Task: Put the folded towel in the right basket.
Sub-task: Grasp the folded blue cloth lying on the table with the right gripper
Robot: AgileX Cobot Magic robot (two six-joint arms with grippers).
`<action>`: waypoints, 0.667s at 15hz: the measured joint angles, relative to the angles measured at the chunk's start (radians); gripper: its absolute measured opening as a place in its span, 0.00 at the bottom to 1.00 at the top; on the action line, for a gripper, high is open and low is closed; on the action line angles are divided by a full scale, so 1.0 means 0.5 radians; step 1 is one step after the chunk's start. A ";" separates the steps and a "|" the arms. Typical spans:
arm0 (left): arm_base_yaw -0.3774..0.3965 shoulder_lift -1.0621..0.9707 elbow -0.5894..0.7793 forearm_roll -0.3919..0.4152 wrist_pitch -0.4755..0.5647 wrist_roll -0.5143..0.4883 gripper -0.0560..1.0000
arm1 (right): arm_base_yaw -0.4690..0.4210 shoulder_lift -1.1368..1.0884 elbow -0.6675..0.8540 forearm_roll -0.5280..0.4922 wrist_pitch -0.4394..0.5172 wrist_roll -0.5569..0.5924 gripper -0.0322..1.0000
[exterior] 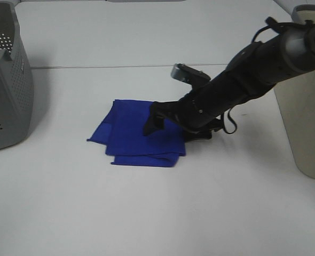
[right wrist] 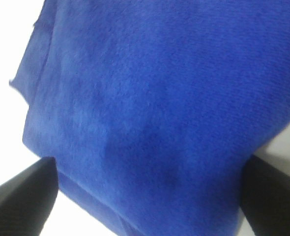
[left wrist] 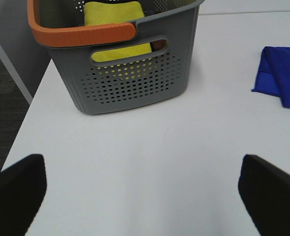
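Lab or office; plain white table (exterior: 147, 213); dark carpet (left wrist: 0, 113)

No text, label, brand mark or number can be read in any view. The grey basket (left wrist: 135, 83) on the left, the blue towel (exterior: 131, 133) on the worktop (exterior: 147, 213) and the pale basket (exterior: 307, 122) on the right carry no legible marking.

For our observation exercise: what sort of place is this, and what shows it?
Likely a robotics lab bench staged for laundry sorting: a white table, a perforated grey basket holding a yellow cloth, and the right claw over a folded blue towel.
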 joint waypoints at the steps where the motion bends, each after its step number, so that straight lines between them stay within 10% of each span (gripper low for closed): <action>1: 0.000 0.000 0.000 0.000 0.000 0.000 0.99 | 0.098 0.038 -0.056 0.000 -0.022 0.048 0.94; 7: 0.000 0.000 0.000 0.000 0.000 0.000 0.99 | 0.392 0.336 -0.604 -0.274 0.114 0.750 0.90; 10: 0.000 0.000 0.000 0.000 0.000 0.000 0.99 | 0.392 0.380 -0.696 -0.654 0.140 1.270 0.62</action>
